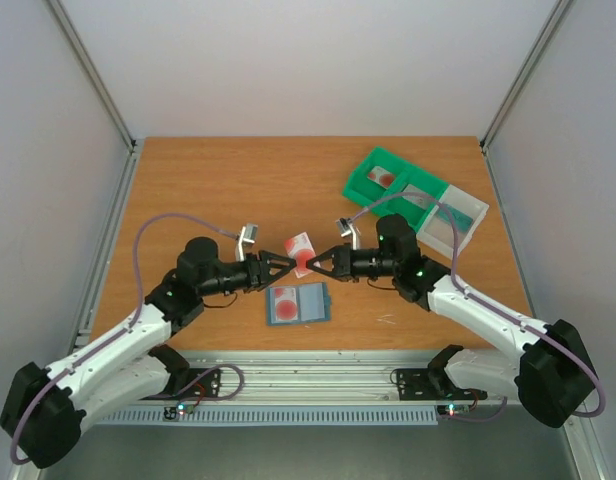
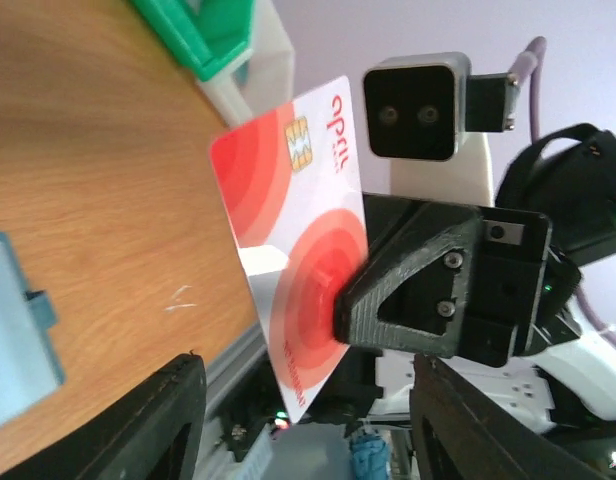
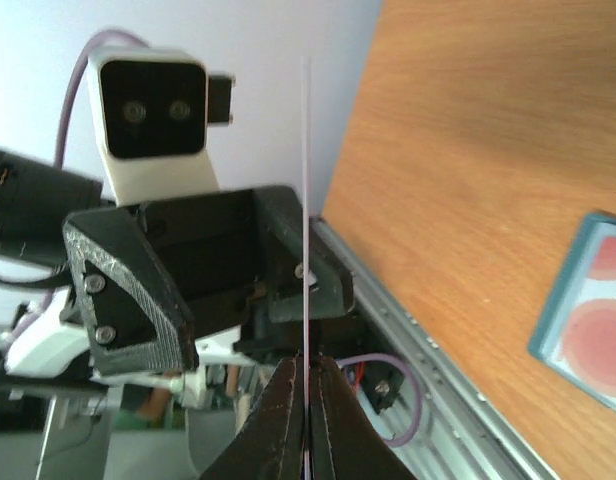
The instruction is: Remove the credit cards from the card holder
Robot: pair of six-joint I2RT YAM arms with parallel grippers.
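A reddish-pink and white credit card hangs in the air between the two grippers, over the middle of the table. My right gripper is shut on its edge; in the right wrist view the card stands edge-on, pinched between the closed fingertips. My left gripper faces it, open. In the left wrist view its fingers stand wide on either side of the card without touching it. The slate-blue card holder lies open on the table just below, with another red card showing in it.
A green bin and a white bin stand at the back right, each holding items. The table's metal front rail runs close in front of the card holder. Both arms meet mid-table, wrist cameras facing each other.
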